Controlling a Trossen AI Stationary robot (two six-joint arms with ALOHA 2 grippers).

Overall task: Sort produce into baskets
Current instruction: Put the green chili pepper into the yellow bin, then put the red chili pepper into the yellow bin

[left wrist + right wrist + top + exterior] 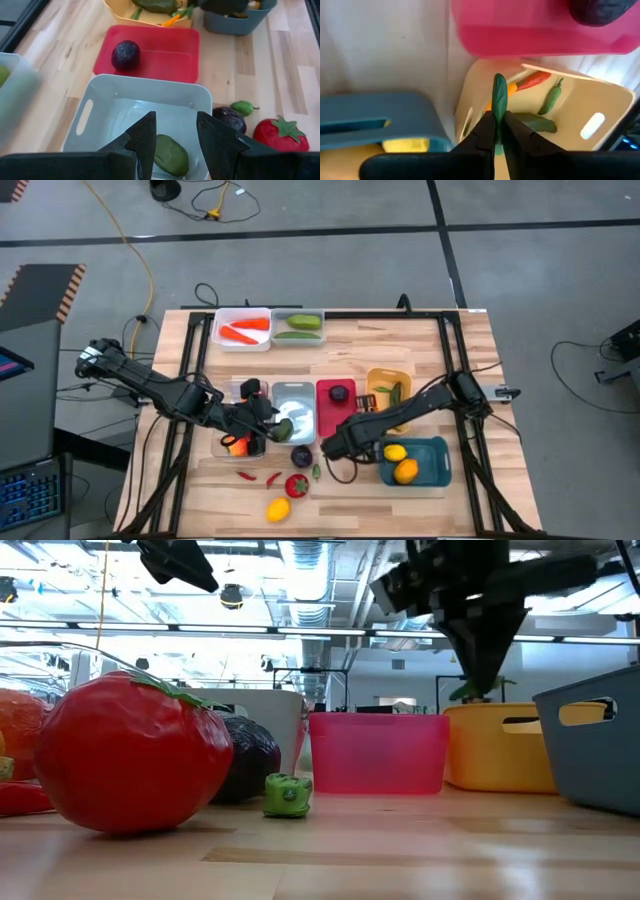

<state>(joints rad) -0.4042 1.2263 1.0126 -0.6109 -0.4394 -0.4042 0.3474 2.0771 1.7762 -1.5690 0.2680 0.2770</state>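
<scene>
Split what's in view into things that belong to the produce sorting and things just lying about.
Job:
red basket
yellow basket
teal basket
silver-grey basket
tomato
lemon
green chili in right claw

Lying about:
yellow cable
black cables

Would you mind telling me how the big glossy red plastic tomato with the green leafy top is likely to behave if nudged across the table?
The big glossy red plastic tomato looks rounded, so it would probably roll rather than slide. Its shiny skin suggests a slippery grip. It is probably stiff and light for its size.

Left gripper hangs centre-left of the high view, fingers parted; right gripper lower centre, fingers pinched.
</scene>
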